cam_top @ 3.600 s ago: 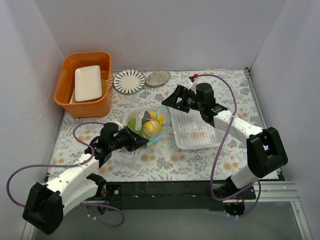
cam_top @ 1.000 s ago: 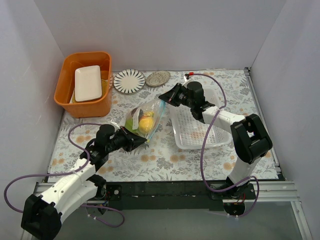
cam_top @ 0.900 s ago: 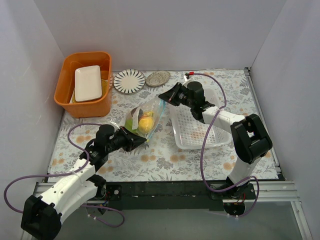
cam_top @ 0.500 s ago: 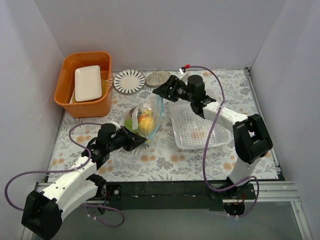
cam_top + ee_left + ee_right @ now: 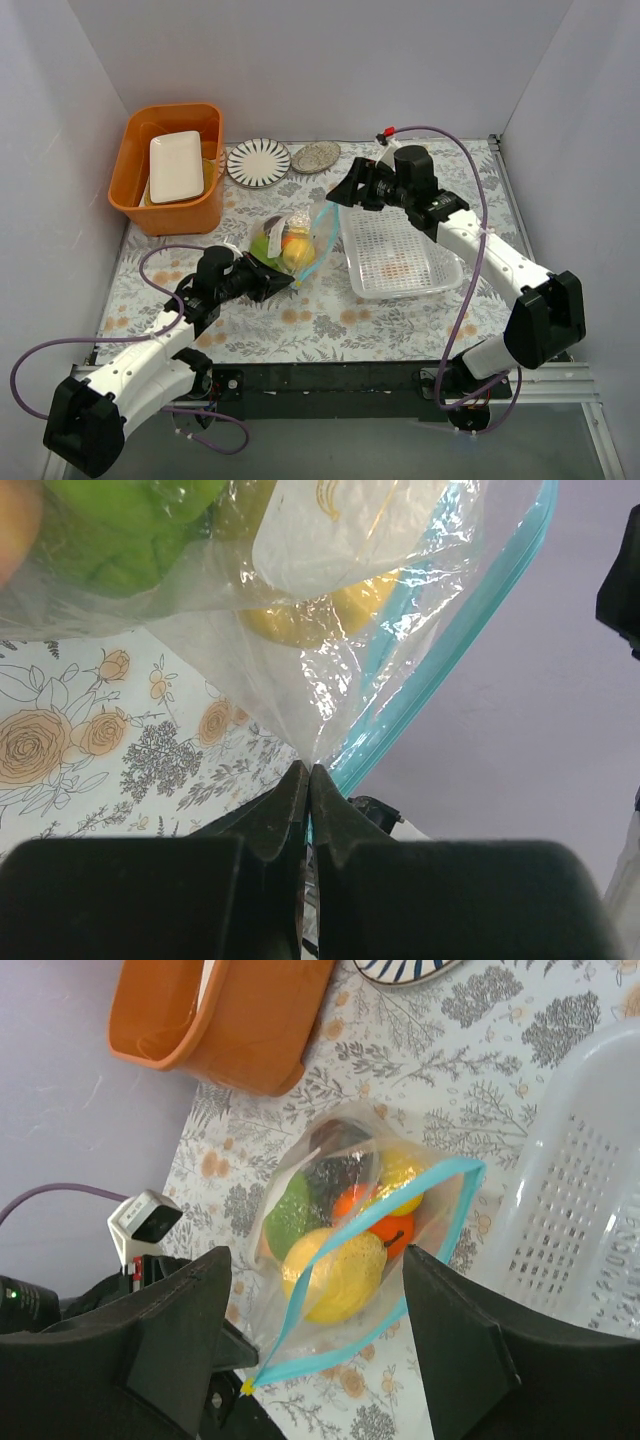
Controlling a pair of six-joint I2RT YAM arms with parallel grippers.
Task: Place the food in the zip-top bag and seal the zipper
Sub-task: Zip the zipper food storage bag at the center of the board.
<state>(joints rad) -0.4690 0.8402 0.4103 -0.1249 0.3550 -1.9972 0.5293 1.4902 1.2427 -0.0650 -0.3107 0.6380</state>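
pinching the zip-top bag [image 5: 290, 240] corner — left gripper [image 5: 309, 773].

It was a robot lab booth: plain white panels [image 5: 350, 60] beyond the fingers [image 5: 180, 1330], a floral-clothed table [image 5: 330, 325] beneath them, arms [image 5: 470, 235] bolted to a black rail [image 5: 330, 380].

Left fingers [image 5: 287, 283] are pinched closed on the nearest corner of the zip-top bag [image 5: 318, 224]. The bag rises away from them, with food [image 5: 296, 250] inside. Right fingers [image 5: 338, 196] stand just beside its opposite corner, and the white basket [image 5: 400, 262] lies behind them.
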